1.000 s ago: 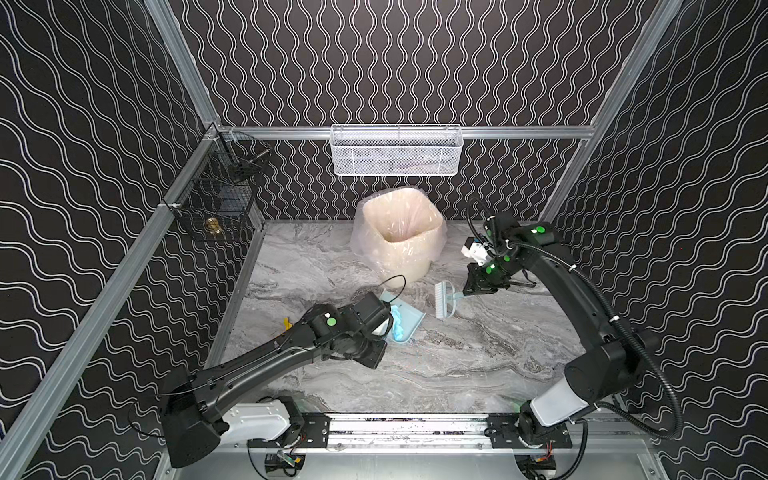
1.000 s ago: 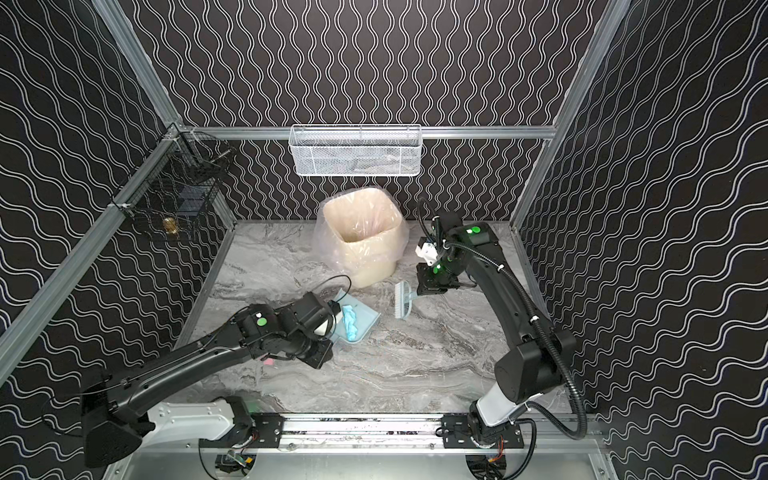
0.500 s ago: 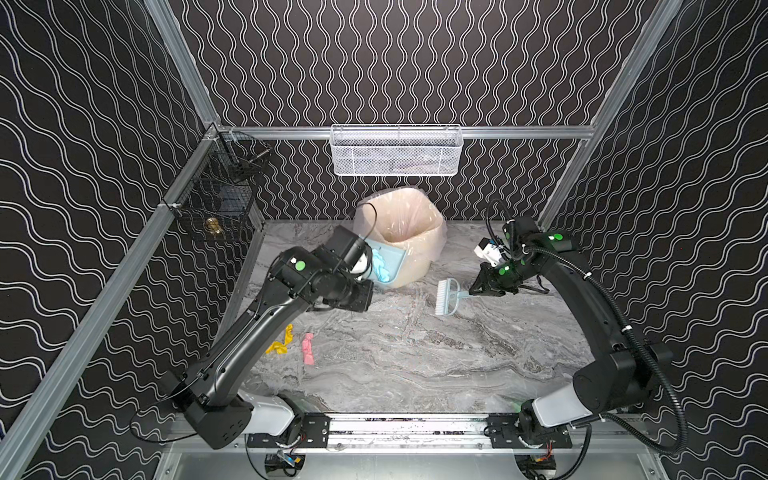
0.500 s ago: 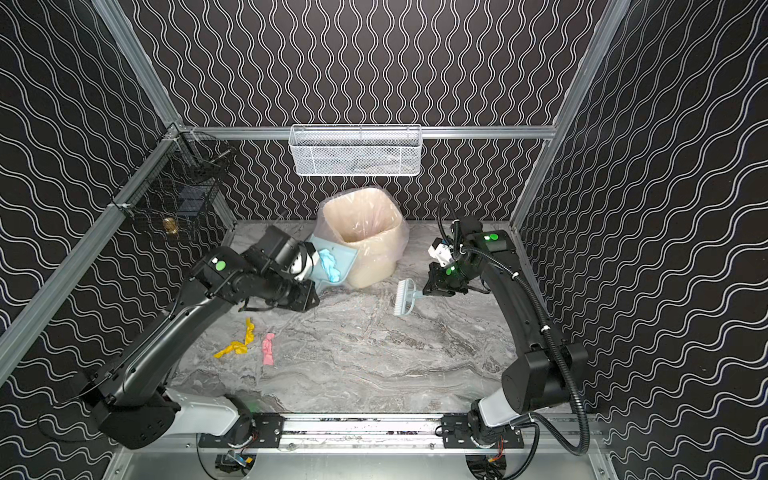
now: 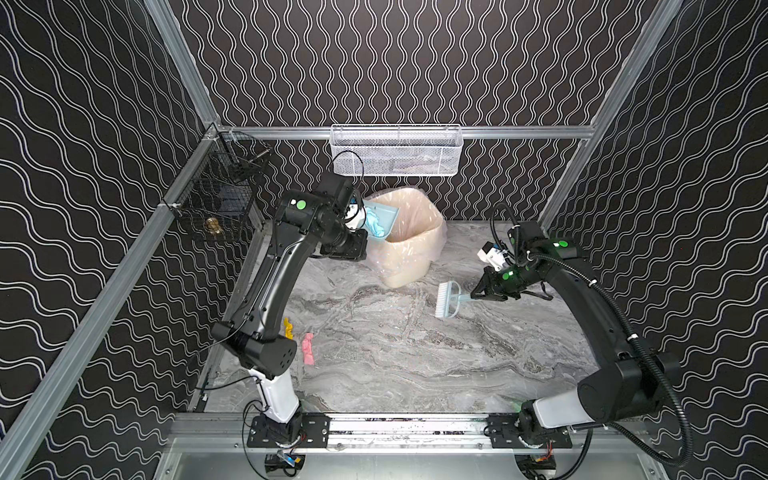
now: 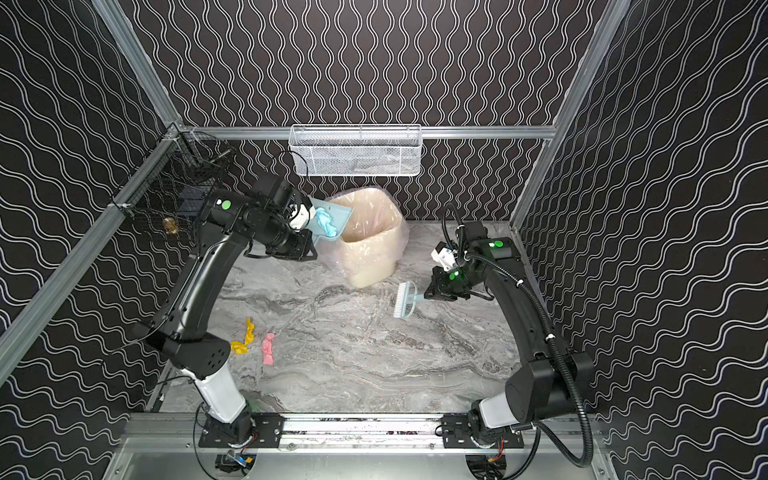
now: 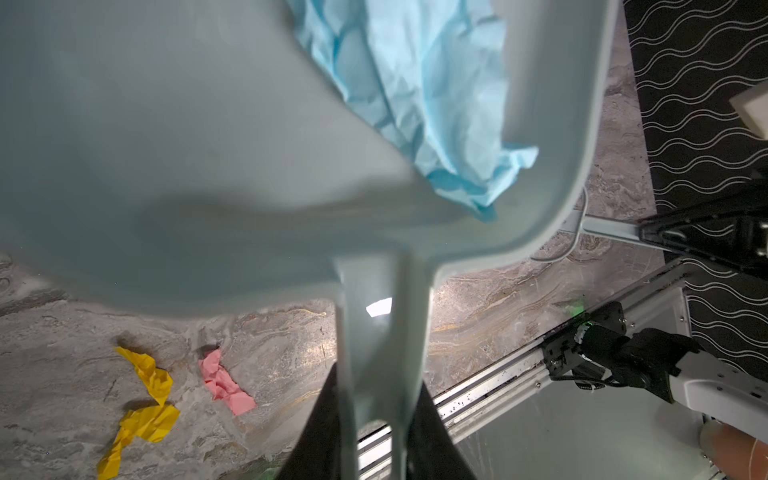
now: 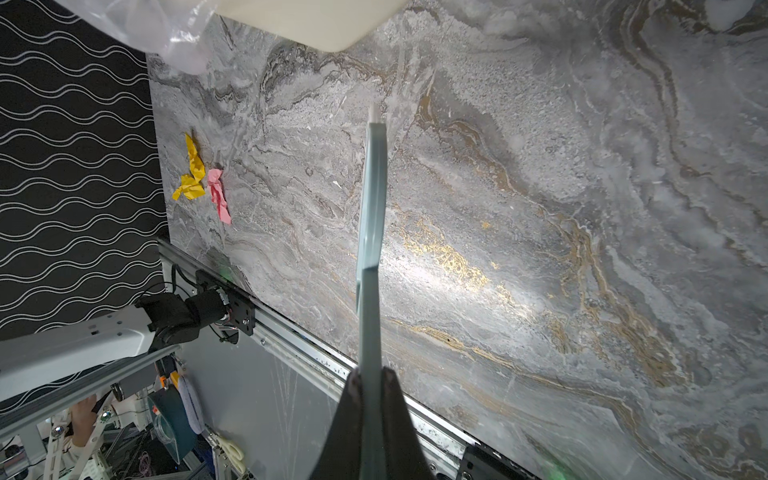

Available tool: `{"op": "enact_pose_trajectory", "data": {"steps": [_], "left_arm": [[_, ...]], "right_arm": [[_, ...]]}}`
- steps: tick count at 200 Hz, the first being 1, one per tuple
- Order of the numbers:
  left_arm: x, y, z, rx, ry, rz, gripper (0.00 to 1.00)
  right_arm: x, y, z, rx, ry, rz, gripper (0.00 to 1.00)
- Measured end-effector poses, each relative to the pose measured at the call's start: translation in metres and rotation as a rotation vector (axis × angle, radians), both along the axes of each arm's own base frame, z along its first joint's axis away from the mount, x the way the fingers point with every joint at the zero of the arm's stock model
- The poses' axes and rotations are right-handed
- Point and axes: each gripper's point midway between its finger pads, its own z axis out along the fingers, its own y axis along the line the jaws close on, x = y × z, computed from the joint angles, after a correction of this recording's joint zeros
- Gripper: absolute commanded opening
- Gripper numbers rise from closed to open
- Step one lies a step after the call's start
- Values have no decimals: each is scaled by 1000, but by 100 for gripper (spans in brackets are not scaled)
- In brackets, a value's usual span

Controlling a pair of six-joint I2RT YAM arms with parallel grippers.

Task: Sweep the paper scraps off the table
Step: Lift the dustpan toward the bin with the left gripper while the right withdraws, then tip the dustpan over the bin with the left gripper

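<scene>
My left end effector point(image 7: 377, 388) clamps the dustpan point(image 5: 385, 214) handle, blue scrap point(image 5: 371, 223) inside, at the rim of the bin point(image 5: 411, 253); my right end effector point(image 8: 372, 376) is closed on the brush point(image 5: 448, 300) handle.

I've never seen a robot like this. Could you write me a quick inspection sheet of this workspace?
Surface: marble-patterned table, two scraps on it.
Job's things: yellow scrap and pink scrap side by side near the left arm; light blue scrap in the dustpan.
Clutter: nothing seen.
Hands: left hand shut on dustpan handle, pan tilted at the bin rim; right hand shut on brush handle.
Cables: black loop above left wrist; ribbed hose along right arm.
Surroundings: white mesh basket, black wire basket, wavy-patterned walls.
</scene>
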Motion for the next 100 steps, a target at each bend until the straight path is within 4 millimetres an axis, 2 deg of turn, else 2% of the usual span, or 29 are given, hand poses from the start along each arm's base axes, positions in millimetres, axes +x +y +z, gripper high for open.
{"op": "enact_pose_trajectory", "data": {"steps": [40,100], "left_arm": [[24,5,-14,70,-1,10,0],[47,19,-20,226,-62,36,0]], "right_arm": [[-8,-2,0,1,2,-13,0],[-13,-5,-4,-13,9,-16,0]]}}
